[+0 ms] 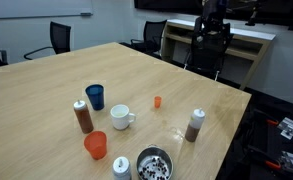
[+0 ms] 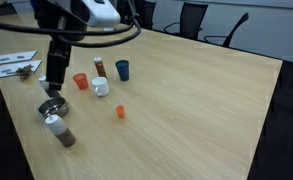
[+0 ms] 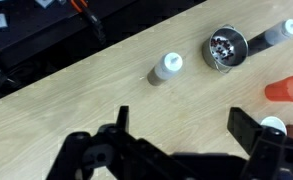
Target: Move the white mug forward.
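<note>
The white mug (image 1: 121, 117) stands upright on the wooden table, between the blue cup (image 1: 94, 96) and the orange cup (image 1: 95, 145). It also shows in the other exterior view (image 2: 101, 87). My gripper (image 2: 54, 82) hangs high above the table, apart from the mug. In the wrist view the gripper (image 3: 184, 130) is open and empty over bare wood. A white thing (image 3: 274, 125) peeks out by one finger; I cannot tell whether it is the mug. The gripper is in view in both exterior views.
A brown bottle (image 1: 82, 117) stands next to the blue cup. A small orange piece (image 1: 157, 101), a bottle (image 1: 195, 125), the metal bowl (image 1: 154, 165) and a white-capped bottle (image 1: 121, 167) stand near the table edge. Flat white pieces (image 2: 14, 64) lie on a side surface.
</note>
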Robot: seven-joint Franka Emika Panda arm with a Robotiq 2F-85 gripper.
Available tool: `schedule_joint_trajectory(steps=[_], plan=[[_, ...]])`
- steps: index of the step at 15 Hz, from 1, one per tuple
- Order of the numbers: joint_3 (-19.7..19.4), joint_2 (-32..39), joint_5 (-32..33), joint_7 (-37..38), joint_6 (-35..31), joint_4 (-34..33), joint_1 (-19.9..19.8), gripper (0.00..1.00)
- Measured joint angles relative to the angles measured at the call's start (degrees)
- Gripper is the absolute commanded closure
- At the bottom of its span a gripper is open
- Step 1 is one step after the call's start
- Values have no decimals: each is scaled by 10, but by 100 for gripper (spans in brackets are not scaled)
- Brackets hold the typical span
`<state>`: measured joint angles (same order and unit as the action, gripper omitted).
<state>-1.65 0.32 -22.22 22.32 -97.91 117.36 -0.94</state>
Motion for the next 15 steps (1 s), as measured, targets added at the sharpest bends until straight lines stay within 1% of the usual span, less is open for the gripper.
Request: schedule_joint_trajectory(steps=[8,9,10,12,15], plan=[[-1,6,-7,14,0,-8,-1,0],[-1,7,-19,13,0,-8,0,0],[0,10,-41,14,0,-8,1,0],[5,24,-105,35,-2,-16,6,0],[15,71,-202,87,-16,-47,16,0]])
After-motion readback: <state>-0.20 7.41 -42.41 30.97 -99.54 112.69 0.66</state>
